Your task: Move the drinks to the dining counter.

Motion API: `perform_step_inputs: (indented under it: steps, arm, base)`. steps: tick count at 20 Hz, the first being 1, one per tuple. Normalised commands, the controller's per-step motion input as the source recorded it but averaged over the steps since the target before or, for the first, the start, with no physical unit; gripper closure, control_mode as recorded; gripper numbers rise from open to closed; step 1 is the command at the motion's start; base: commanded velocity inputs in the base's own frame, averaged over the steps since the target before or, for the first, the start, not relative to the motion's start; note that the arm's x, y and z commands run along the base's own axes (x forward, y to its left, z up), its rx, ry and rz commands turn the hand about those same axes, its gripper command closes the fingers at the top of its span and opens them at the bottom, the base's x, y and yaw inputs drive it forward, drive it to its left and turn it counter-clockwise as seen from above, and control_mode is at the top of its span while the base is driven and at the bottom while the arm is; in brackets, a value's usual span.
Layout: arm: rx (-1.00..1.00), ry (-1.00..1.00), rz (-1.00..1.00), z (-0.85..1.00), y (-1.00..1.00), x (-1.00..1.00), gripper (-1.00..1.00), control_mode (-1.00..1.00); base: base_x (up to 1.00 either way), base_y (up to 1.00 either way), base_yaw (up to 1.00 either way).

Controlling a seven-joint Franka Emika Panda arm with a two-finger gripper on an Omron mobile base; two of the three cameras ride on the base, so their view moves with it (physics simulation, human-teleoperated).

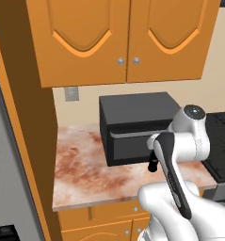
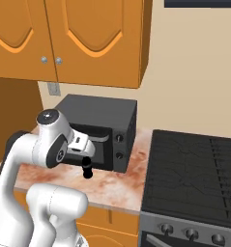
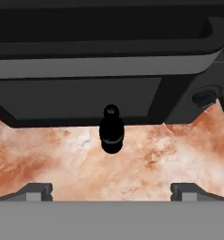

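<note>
Two fingertips point(image 3: 36, 191) stand spread wide at the lower frame. A black drink bottle stands mid-frame, beyond them and untouched, before the oven point(image 3: 80, 96).

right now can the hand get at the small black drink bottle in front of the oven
Probably yes: the hand is open and the drink bottle stands straight ahead on bare worktop, nothing between.

One black oven point(image 1: 135, 124), one small black drink bottle, two cabinet doors point(image 1: 81, 37), one stove point(image 2: 194, 169).
</note>
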Motion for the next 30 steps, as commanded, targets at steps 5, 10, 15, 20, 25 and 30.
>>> perform_step_inputs:
  steps: [5, 10, 15, 20, 25, 30]
  arm:
    - [0.00, 0.00, 0.00, -0.14, 0.00, 0.22, -1.00, -1.00]
    - [0.00, 0.00, 0.00, -0.16, 0.00, 0.12, -1.00, -1.00]
    - [0.00, 0.00, 0.00, -0.19, 0.00, 0.04, -1.00, -1.00]
    - [0.00, 0.00, 0.00, -0.19, 0.00, 0.02, -1.00, -1.00]
    - [0.00, 0.00, 0.00, -0.18, 0.00, 0.06, -1.00, -1.00]
    - [0.00, 0.00, 0.00, -0.20, 0.00, 0.12, -1.00, -1.00]
  base:
    - [0.00, 0.00, 0.00]
    - [0.00, 0.00, 0.00]
    - [0.00, 0.00, 0.00]
    - [0.00, 0.00, 0.00]
    - [0.00, 0.00, 0.00]
    - [0.00, 0.00, 0.00]
